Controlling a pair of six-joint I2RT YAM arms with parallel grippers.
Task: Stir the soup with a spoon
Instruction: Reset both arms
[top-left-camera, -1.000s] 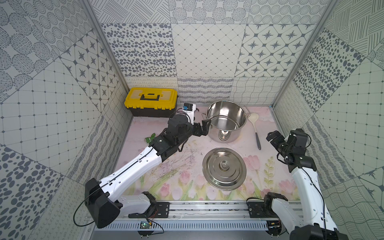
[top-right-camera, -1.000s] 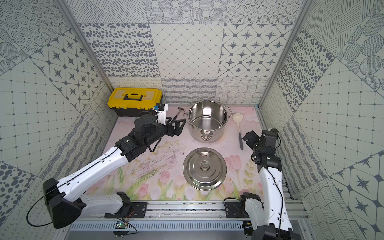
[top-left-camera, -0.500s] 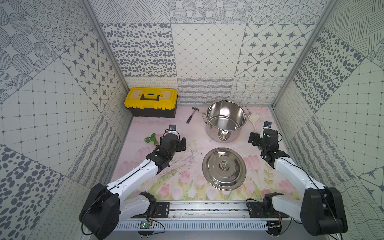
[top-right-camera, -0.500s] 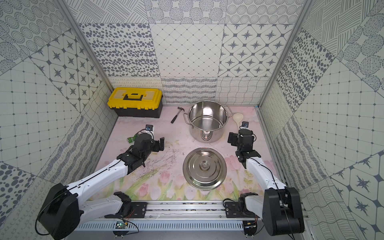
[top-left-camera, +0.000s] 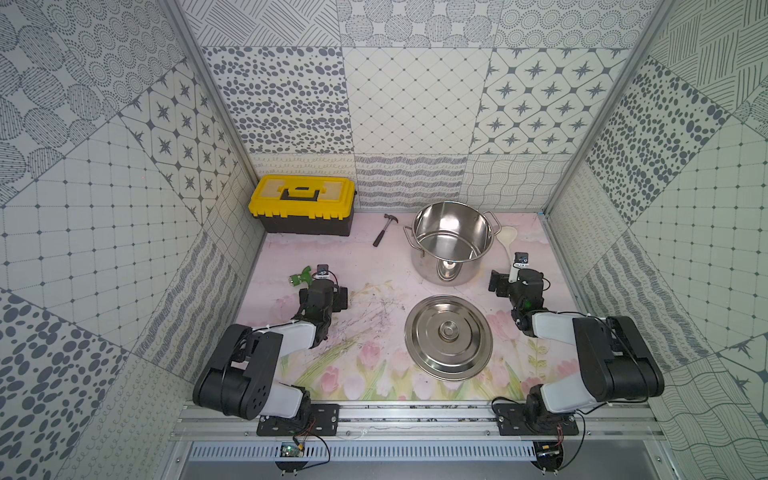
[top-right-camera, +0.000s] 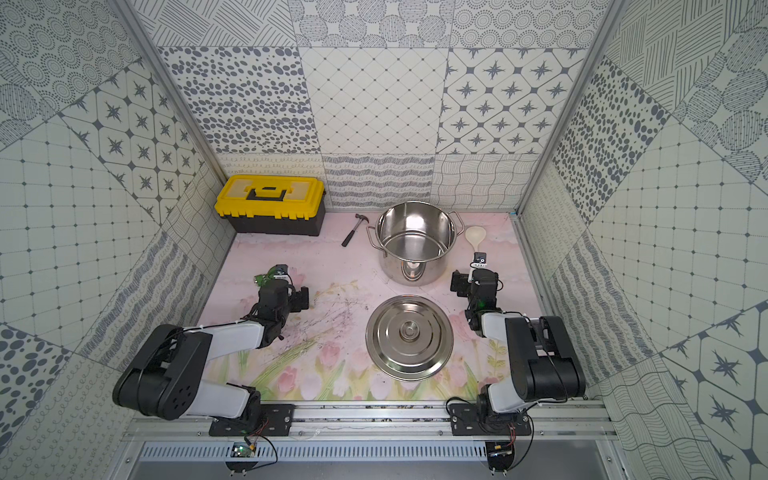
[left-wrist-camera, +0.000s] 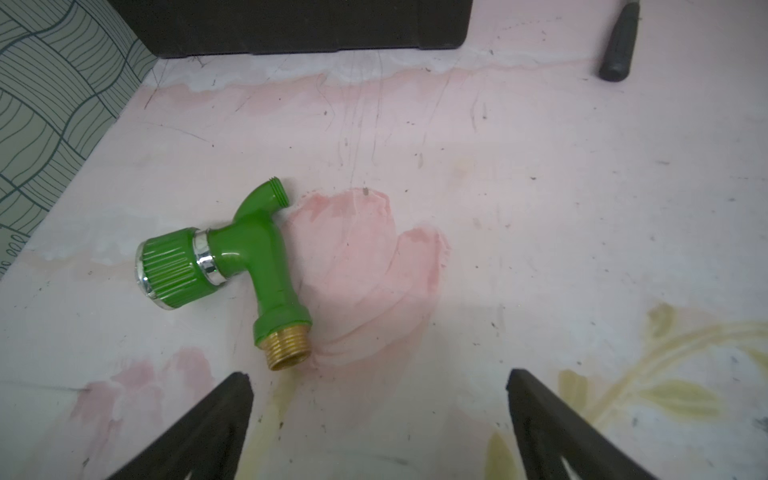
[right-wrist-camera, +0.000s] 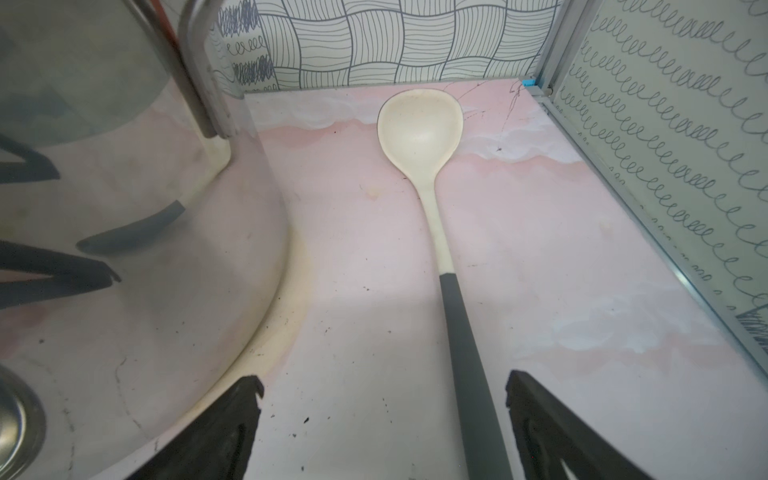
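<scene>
Right wrist view: spoon (right-wrist-camera: 441, 257) lay flat just beside pot (right-wrist-camera: 124, 291), grey handle between spread jaws of right gripper (right-wrist-camera: 384, 384), not gripped. In both top views the arm hid that handle. Left gripper (left-wrist-camera: 376, 376) also spread, empty, near green tap (left-wrist-camera: 249, 262).

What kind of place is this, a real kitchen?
Probably a robot test booth, not a kitchen: patterned panel walls box in a floral tabletop; left arm and right arm sit on a front rail.

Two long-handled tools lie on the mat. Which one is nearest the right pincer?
The spoon, with cream bowl and grey handle: its handle runs into the open right pincer. The hammer lies on the other side of the pot.
</scene>
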